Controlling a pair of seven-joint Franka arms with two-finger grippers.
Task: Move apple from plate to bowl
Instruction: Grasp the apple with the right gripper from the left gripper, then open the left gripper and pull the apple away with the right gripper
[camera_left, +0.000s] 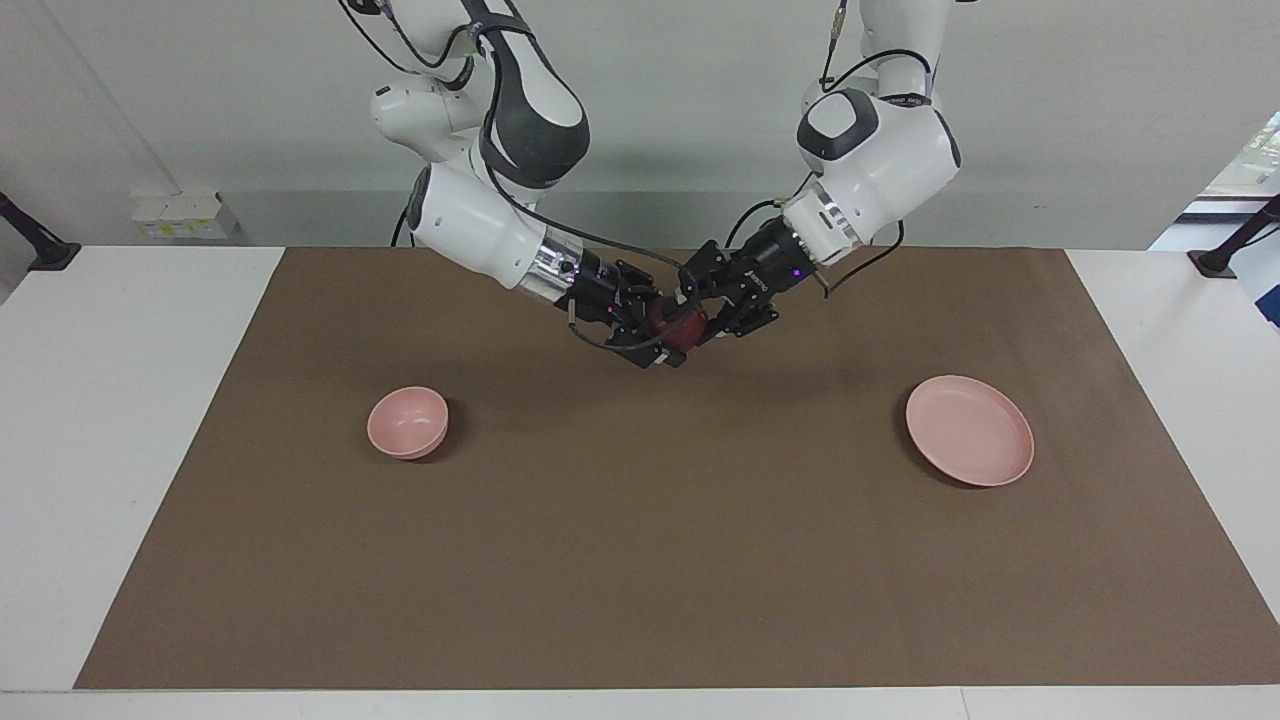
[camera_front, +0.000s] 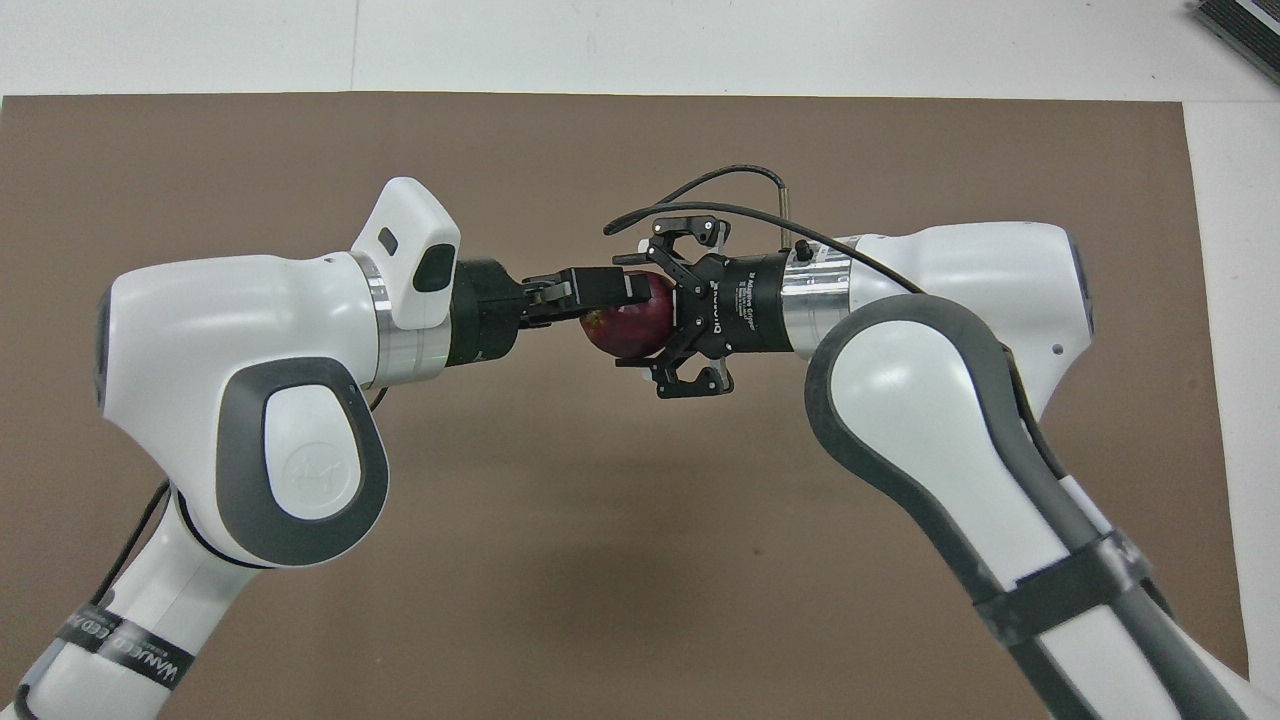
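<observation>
My left gripper (camera_left: 700, 312) is shut on the dark red apple (camera_left: 676, 327) and holds it in the air over the middle of the brown mat. My right gripper (camera_left: 665, 335) is open, with its jaws around the apple from the other end. In the overhead view the left gripper (camera_front: 622, 292) and right gripper (camera_front: 628, 311) meet at the apple (camera_front: 628, 325). The pale pink plate (camera_left: 969, 430) lies empty toward the left arm's end. The small pink bowl (camera_left: 407, 422) stands empty toward the right arm's end. Both are hidden under the arms in the overhead view.
A brown mat (camera_left: 640, 560) covers most of the white table (camera_left: 120, 420). Small white boxes (camera_left: 185, 213) sit at the back wall past the right arm's end.
</observation>
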